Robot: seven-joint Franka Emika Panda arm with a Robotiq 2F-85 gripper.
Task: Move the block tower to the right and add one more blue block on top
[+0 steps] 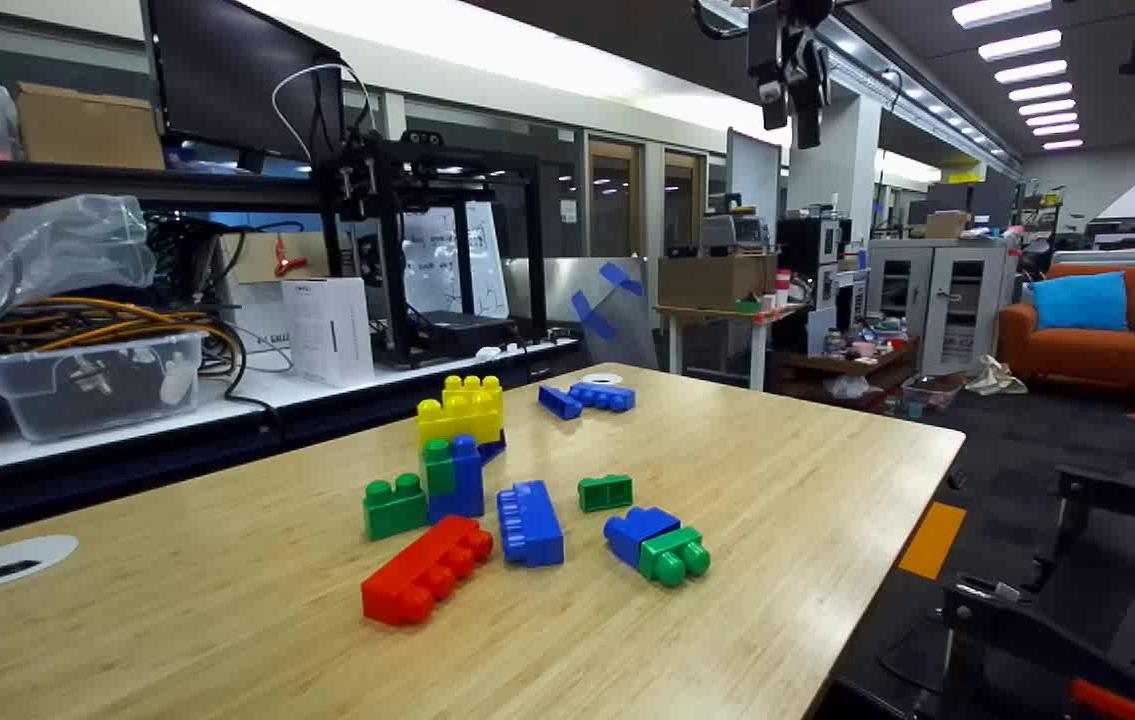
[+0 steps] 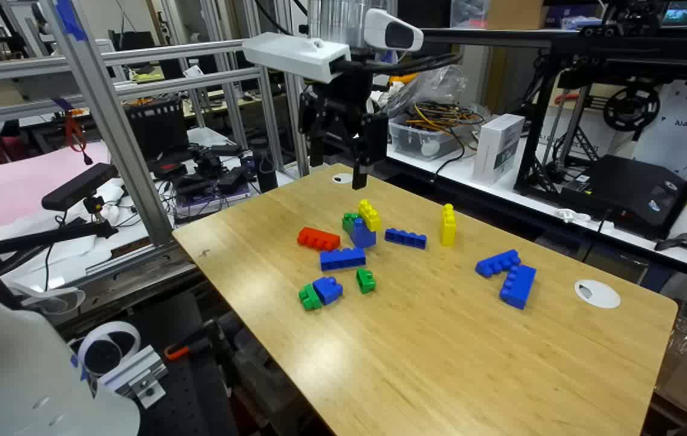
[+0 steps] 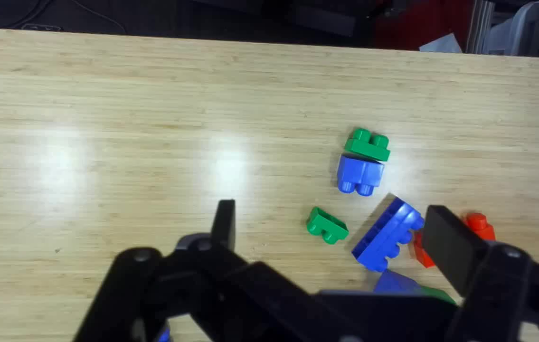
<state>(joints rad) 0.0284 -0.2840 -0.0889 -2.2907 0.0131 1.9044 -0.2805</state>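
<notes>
The block tower [image 2: 362, 235] stands upright near the back of the table, a yellow brick showing over and behind a blue one; I cannot tell exactly how they join. In an exterior view its lower part [image 1: 467, 490] shows blue with green beside it. In the wrist view only a blue corner [image 3: 395, 283] and some green beside it show; my gripper hides the rest. The small blue block [image 2: 329, 290] lies on its side against a green brick, also visible as blue in the wrist view [image 3: 359, 173] and an exterior view [image 1: 639, 528]. My gripper [image 3: 332, 209] is open and empty, high above the table [image 2: 338, 169].
A wider blue brick [image 2: 343, 259], a red brick [image 2: 319, 238] and small green bricks [image 2: 366, 280] [image 1: 395, 507] lie close around the tower. A long blue brick [image 2: 405, 238], a lone yellow brick [image 2: 448, 227] and two blue bricks [image 2: 517, 287] lie farther along. A shelf with a printer borders the table.
</notes>
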